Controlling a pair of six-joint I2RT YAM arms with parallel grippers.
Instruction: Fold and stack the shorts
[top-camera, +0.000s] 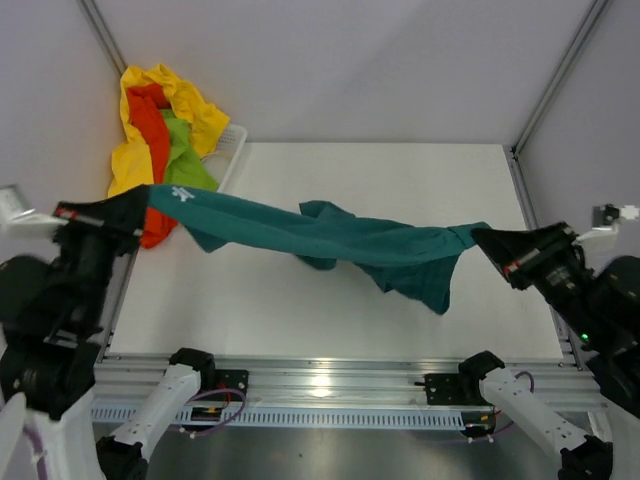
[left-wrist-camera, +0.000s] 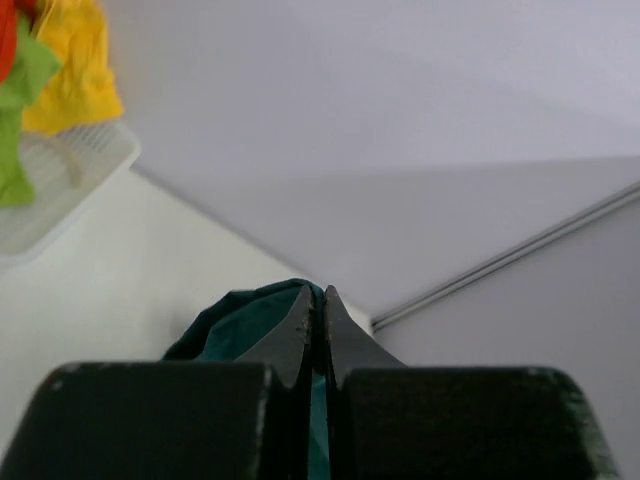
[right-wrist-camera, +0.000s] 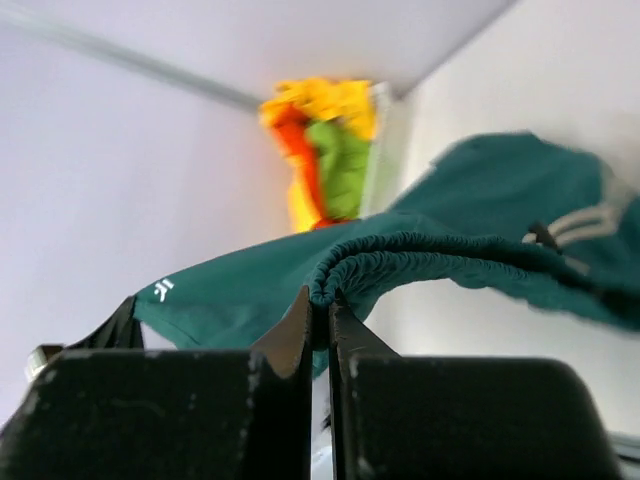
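Dark teal shorts (top-camera: 330, 238) hang stretched between both pincers, over the white counter (top-camera: 400, 175).
The left pincer (top-camera: 143, 203) is clamped tight on one end of the fabric, and the right pincer (top-camera: 482, 238) is clamped on the gathered elastic waist at the other. The middle sags, with one leg hanging down. Yellow shorts (top-camera: 130, 165), orange-red shorts (top-camera: 150, 120) and lime green shorts (top-camera: 185, 160) lie heaped in the white basket (top-camera: 233, 140) at the far-left corner.

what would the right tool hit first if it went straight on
The teal shorts it grips, stretched ahead; beyond them probably the bright pile in the basket, depth unclear.
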